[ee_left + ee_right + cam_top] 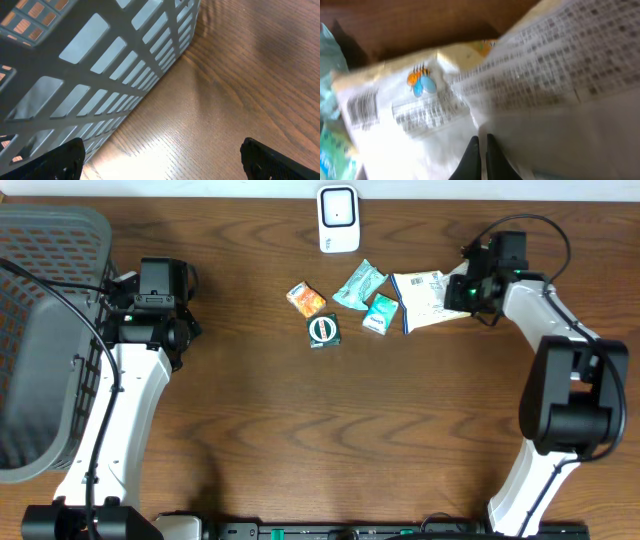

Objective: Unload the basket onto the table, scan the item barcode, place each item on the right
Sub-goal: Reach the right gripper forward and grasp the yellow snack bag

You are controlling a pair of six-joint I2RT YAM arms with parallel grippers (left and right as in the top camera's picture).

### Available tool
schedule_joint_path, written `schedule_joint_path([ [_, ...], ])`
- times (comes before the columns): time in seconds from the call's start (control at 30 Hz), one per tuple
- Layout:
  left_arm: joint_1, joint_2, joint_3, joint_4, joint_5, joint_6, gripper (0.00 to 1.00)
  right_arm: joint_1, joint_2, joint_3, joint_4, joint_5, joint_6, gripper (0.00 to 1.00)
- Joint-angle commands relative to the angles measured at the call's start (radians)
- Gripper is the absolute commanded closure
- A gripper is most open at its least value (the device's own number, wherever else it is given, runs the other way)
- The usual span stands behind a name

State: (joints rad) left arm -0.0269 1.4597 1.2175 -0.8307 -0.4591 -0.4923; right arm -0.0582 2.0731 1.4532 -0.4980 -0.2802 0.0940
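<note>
Now grasping: right end effector (481, 150) shut on white packet (425, 298), upper right; left end effector (165, 162) wide. Next, present barcode (362, 107) to scanner (339, 218).

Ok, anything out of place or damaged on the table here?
Nothing spilled or damaged. Only the white packet sits crooked, its edge pinched by the shut right gripper; the other packets lie loosely below the scanner.

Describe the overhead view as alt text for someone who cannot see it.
The right end effector pinches a white labelled packet on a wooden table, beside four smaller packets. A white scanner stands beyond them; a grey basket sits far left.
</note>
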Motion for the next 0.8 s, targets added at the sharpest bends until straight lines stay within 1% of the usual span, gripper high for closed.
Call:
schedule_joint_path([
  [0.0,0.004,0.007,-0.003,-0.002,-0.024,0.013,0.02,-0.008,-0.154,0.034,-0.017,0.015,-0.011,0.99],
  [0.1,0.004,0.007,-0.003,-0.002,-0.024,0.013,0.02,0.009,-0.272,0.035,-0.01,0.008,-0.009,0.99],
  [0.17,0.004,0.007,-0.003,-0.002,-0.024,0.013,0.02,0.027,-0.317,0.034,-0.011,0.008,-0.01,0.99],
  [0.3,0.004,0.007,-0.003,-0.002,-0.024,0.013,0.02,0.072,-0.325,0.032,-0.01,0.009,-0.013,0.99],
  [0.4,0.004,0.007,-0.003,-0.003,-0.024,0.013,0.02,0.108,-0.283,0.03,-0.002,0.009,-0.013,0.99],
  [0.53,0.004,0.007,-0.003,-0.002,-0.024,0.013,0.02,0.148,-0.184,0.03,0.038,0.014,-0.013,0.99],
  [0.77,0.004,0.007,-0.003,-0.003,-0.024,0.013,0.02,0.169,0.016,0.03,0.045,0.118,-0.013,0.99],
])
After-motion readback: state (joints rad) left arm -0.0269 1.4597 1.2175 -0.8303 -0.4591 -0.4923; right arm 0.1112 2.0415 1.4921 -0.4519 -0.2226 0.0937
